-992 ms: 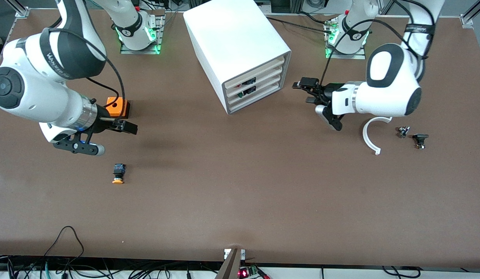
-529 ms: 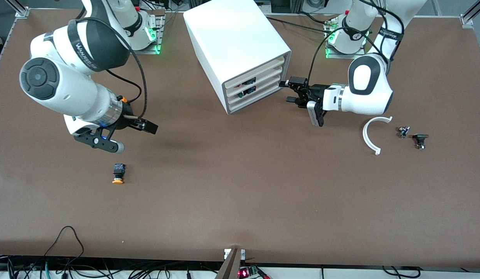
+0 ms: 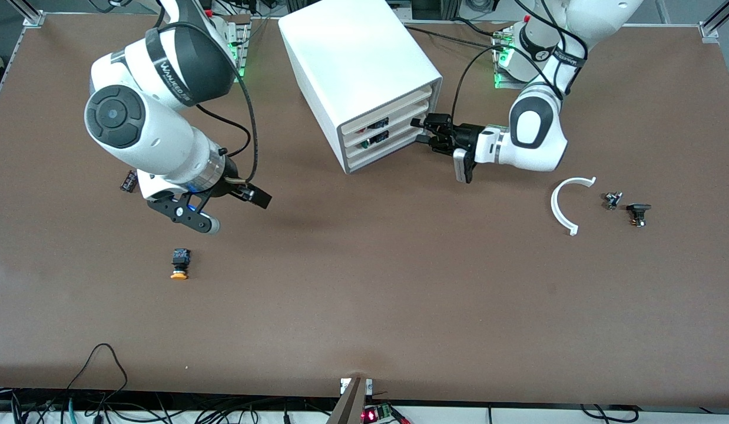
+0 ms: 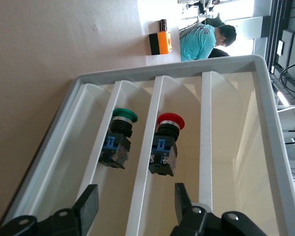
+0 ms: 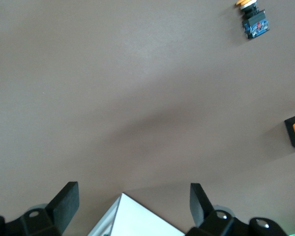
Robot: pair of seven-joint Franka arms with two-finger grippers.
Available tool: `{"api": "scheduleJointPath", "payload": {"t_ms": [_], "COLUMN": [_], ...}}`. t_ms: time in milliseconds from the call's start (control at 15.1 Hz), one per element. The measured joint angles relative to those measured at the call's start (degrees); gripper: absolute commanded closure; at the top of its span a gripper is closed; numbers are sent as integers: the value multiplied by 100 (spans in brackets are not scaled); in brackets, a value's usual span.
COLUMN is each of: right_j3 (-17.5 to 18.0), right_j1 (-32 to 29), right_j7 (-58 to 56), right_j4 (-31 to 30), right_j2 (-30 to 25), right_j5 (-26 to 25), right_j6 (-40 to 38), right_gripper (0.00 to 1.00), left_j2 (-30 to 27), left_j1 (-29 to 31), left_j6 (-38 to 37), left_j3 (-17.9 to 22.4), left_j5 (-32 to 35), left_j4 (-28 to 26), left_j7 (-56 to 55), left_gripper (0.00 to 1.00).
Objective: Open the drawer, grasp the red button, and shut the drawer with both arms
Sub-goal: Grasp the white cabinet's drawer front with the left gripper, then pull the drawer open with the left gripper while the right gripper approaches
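Drawer [image 3: 394,131] is where the action is: one of the open compartments in the white cabinet [image 3: 353,59]. The left end effector [image 3: 428,132] sits right at that opening with its fingers [image 4: 88,204] spread apart and nothing in them, lined up horizontally, I'd guess so it can reach in and grasp a button. Through the gap in the left wrist view you can see the button [image 4: 164,142] with the red cap lying inside the drawer, next to a green-capped button [image 4: 119,137] in the neighbouring compartment.

The right end effector [image 3: 238,200] hangs over bare table [image 3: 364,294] toward the right arm's end, also spread wide and empty. My read is it's still moving over the table.

Also on the table: an orange-capped button [image 3: 179,264] near the right arm, an orange box [image 4: 161,43], a white curved piece [image 3: 563,206] and a couple of small dark parts [image 3: 626,206] toward the left arm's end.
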Motion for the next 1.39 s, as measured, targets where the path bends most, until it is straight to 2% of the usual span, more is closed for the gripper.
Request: {"api": "scheduleJointPath", "payload": {"t_ms": [198, 397, 529, 595, 860, 1388], "right_j3": [0, 0, 0, 0, 0, -1], "right_j1": [168, 309, 389, 425, 524, 710], "right_j7": [458, 877, 1091, 1186, 1442, 2086], "right_j4": [250, 560, 744, 816, 995, 1303], "right_j2": [163, 369, 499, 553, 685, 907], "right_j5": [0, 0, 0, 0, 0, 0], "right_j6": [3, 3, 3, 3, 8, 83], "right_gripper": [0, 0, 0, 0, 0, 0], "left_j2": [20, 82, 211, 288, 378, 384], "left_j1": [-7, -12, -29, -37, -26, 128], "left_j6": [4, 5, 6, 7, -100, -69], "left_j3": [-143, -187, -240, -249, -253, -191], "left_j5": [-48, -98, -141, -152, -208, -189], "left_j4": [-107, -179, -215, -219, -196, -51], "left_j7": [24, 195, 466, 597, 869, 699], "left_gripper": [37, 58, 91, 100, 100, 100]}}
